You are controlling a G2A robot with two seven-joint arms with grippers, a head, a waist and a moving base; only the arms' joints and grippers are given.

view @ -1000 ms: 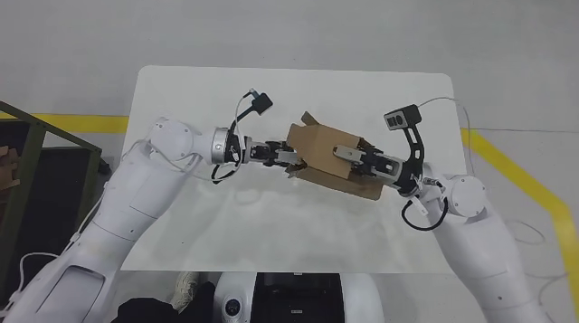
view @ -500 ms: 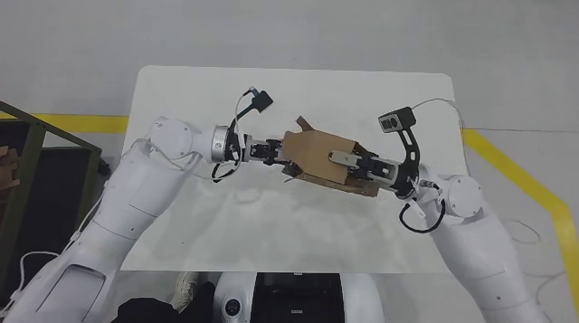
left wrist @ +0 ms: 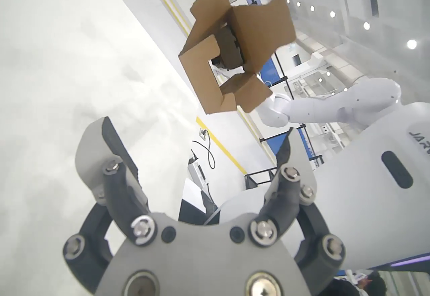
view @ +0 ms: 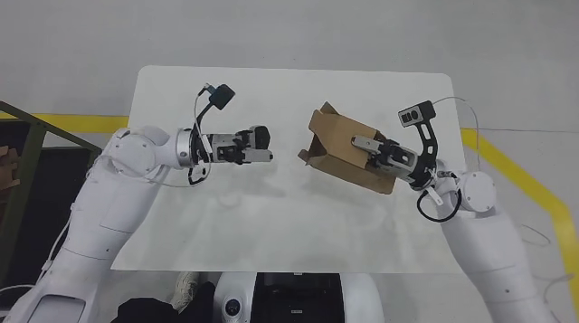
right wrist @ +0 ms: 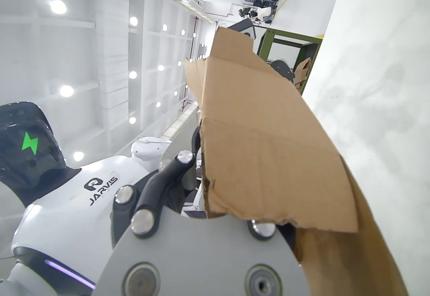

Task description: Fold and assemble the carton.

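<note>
The carton (view: 339, 142) is held clear of the table (view: 271, 223), to the robot's right of centre, lying tilted with its open end toward the left arm. The right gripper (view: 366, 147) appears clamped on one wall of the carton, with one finger lying along the outside of that wall and a dark finger visible inside through the open end in the left wrist view. The left gripper (left wrist: 196, 132) is spread wide and holds nothing. It hovers above the table, well apart from the carton and pointed at its open end. The end flaps (left wrist: 198, 82) stand splayed and unfolded, so assembly is judged to be at an early stage. Risk: the carton hangs from a single wall, and the cardboard looks ragged close to the grip. A push from the left gripper on a flap could swing the carton in the clamp, tear that wall further, or crush the flap instead of folding it along its crease.
</note>
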